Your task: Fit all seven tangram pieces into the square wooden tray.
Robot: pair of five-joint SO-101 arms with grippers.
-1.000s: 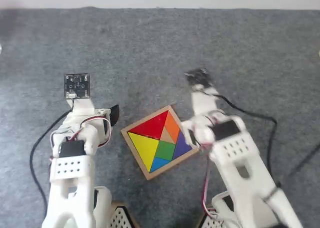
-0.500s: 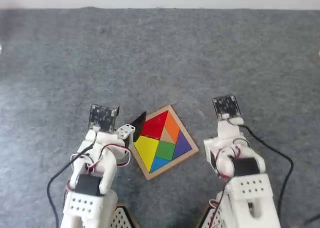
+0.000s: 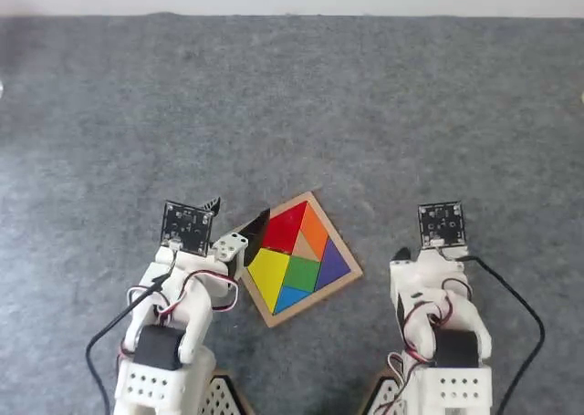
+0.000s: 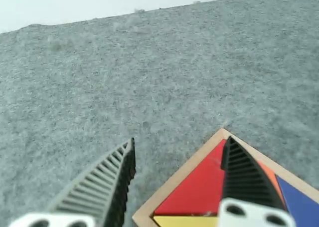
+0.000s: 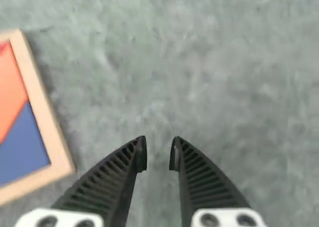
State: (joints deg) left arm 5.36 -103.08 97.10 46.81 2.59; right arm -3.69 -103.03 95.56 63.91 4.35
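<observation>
The square wooden tray (image 3: 267, 310) lies turned like a diamond between the arms, holding red (image 3: 283, 228), orange, yellow (image 3: 265, 267), green, blue and purple pieces around a tan centre. My left gripper (image 3: 234, 216) is open at the tray's left corner. In the left wrist view one finger (image 4: 243, 169) hangs over the red piece (image 4: 197, 194) and the other finger (image 4: 112, 184) is over the carpet. My right gripper (image 5: 157, 153) is shut to a narrow slit, holds nothing, and sits over carpet beside the tray rim (image 5: 44, 129).
Grey carpet (image 3: 365, 105) covers the table, with open room beyond and to both sides of the tray. The arm bases stand at the near edge. Cables trail beside each arm.
The right arm has pulled back from the tray's right side toward the near edge. The left arm has swung in toward the tray, bringing its open gripper to the left corner.
</observation>
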